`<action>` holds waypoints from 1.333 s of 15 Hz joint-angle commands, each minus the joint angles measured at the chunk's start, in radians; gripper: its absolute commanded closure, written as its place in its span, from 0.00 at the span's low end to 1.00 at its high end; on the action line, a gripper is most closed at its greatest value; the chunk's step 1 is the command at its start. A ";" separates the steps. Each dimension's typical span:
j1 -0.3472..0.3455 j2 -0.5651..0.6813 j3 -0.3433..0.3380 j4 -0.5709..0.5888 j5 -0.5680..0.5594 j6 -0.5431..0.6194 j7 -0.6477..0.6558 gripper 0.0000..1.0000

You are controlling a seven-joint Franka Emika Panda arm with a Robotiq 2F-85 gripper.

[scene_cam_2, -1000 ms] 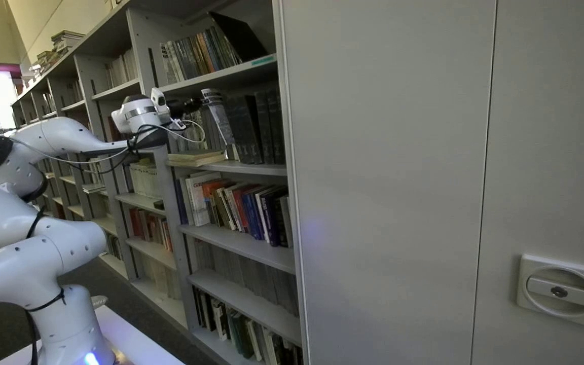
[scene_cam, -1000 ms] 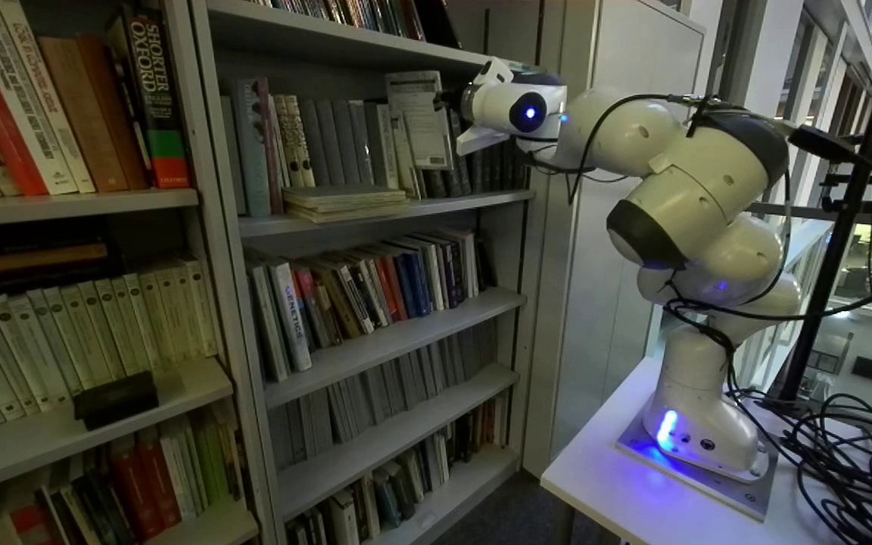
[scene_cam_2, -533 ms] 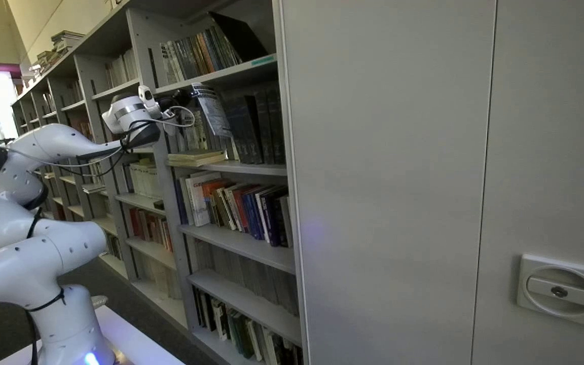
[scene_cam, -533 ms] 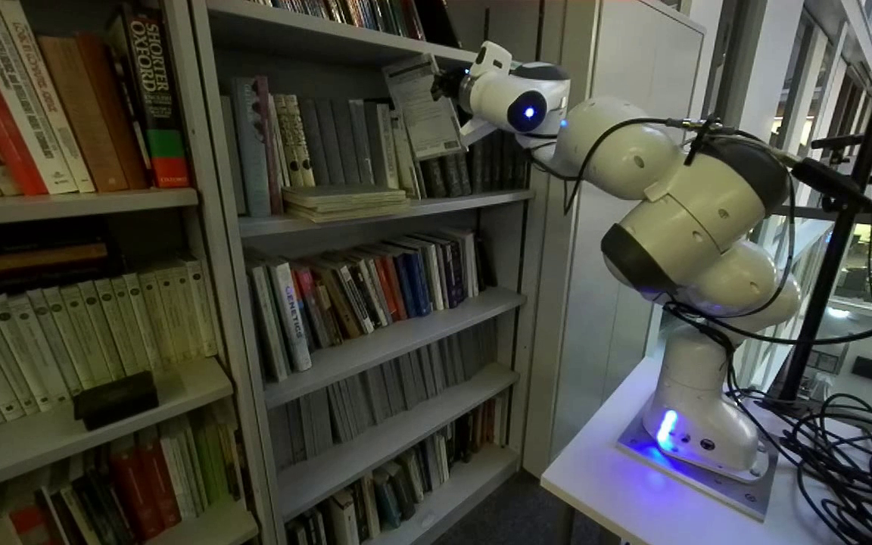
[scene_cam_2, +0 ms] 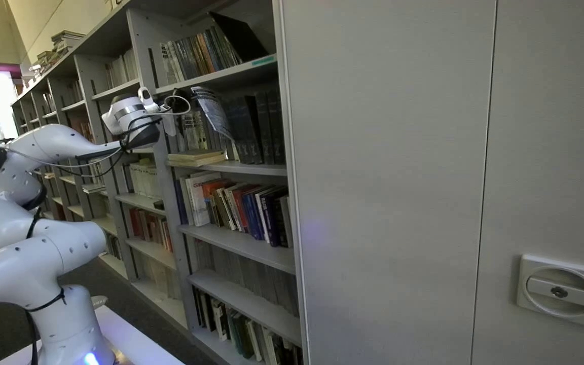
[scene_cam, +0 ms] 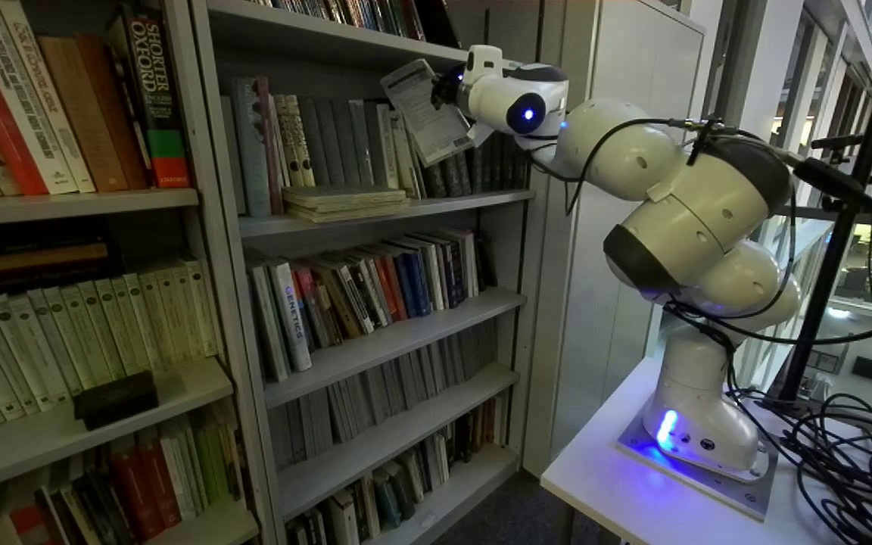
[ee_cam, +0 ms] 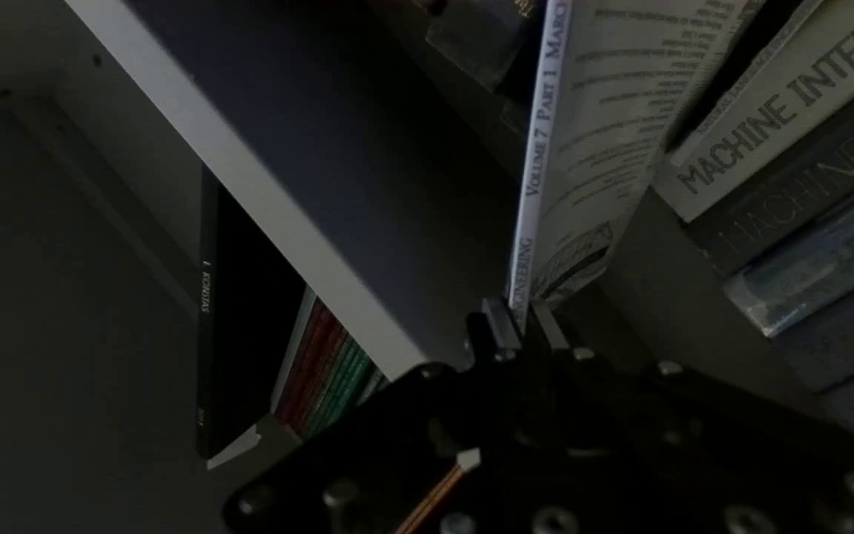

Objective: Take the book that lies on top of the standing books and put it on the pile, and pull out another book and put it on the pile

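Between the fingertips of your claw (ee_cam: pixel 524 322) you have the book (ee_cam: pixel 605 144), pinched at one end of its thin spine; the rest reaches out past the tips and, in both exterior views, hangs tilted lower than them. You look to be at the carrying step for one of the two books, though I cannot tell which. Next you'll want to lower it toward the pile (scene_cam: pixel 345 200), which lies below the claw and off to one side, turning the book flat before you let go. Held by one end, it may droop or swing, so go gently. Past the claw, behind the book, the standing books (scene_cam: pixel 341 140) are near; just above the claw runs the shelf board (scene_cam: pixel 345 32).
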 commanded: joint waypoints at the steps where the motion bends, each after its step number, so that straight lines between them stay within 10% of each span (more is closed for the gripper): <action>1: 0.059 0.095 -0.002 -0.006 -0.066 0.000 -0.161 0.98; 20: 0.347 0.337 -0.148 -0.004 -0.051 0.000 -0.653 0.98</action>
